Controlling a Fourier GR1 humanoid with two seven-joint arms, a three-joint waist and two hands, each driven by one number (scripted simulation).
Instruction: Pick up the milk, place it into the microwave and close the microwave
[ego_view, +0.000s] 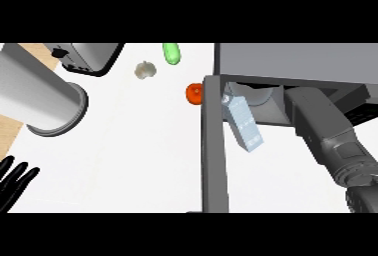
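Milk (243, 121) sits at the mouth of the microwave (295, 62), a pale blue-and-white carton leaning with its gabled top up inside the opening and its base hanging down over the front sill toward you; its long axis runs near-vertical in the head view, tilted a little so the base swings right. Note the key relation: the carton lies just left of your right forearm (325, 130), which reaches up into the cavity from the lower right, and the right hand itself is buried in the dark interior, so you cannot tell whether its fingers are round the carton or off it. Carton and arm look close, but a clear gap shows between them, near the top too. Microwave door (212, 150) stands open as a grey slab edge-on, running down the frame just left of the carton. Your left hand (15, 177) rests at the lower left edge, fingers straight and spread, well apart from everything. Judgement: the carton is only partly in, so it wants pushing deeper along its own axis before the door can swing; the right arm is much the nearer for that, the left for the door
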